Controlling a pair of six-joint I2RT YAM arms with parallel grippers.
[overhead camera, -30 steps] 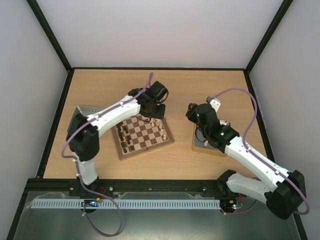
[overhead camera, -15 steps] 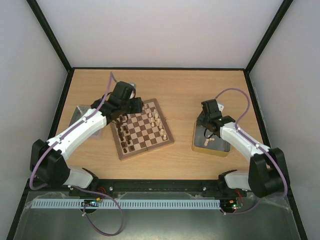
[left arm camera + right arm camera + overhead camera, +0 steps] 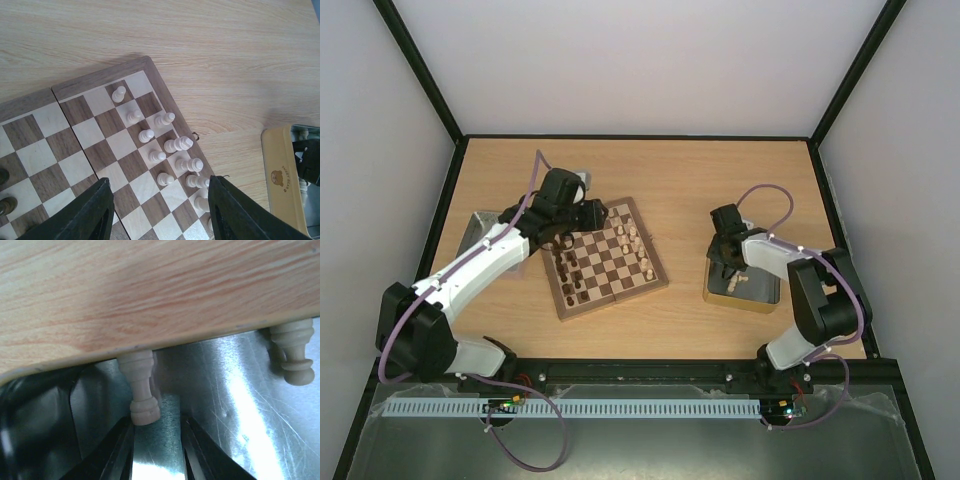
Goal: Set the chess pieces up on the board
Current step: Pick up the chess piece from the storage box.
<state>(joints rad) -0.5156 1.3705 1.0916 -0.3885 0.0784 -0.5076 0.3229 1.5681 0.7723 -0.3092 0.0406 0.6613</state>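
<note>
Pickup step: right tool point(image 3: 156, 422) low in tin point(image 3: 235, 390), jaws narrow at pale chess piece point(image 3: 140, 385); grip cannot be told. Left tool point(image 3: 160, 182) released, empty, above board point(image 3: 75, 130). Next: confirm clamp, lift clear, carry to board.

**Board point(image 3: 605, 258) partly set — cream men split between two places**

Dark-and-cream checks in a mid-brown border; it lies flat and skewed on the table point(image 3: 720, 180). Cream chess pieces point(image 3: 165, 119) stand upright in two ragged rows along its right edge, and dark ones point(image 3: 568, 272) stand along the left. Further cream pieces point(image 3: 141, 385) lie toppled in a metal tin point(image 3: 735, 300) — well apart from the board.
</note>
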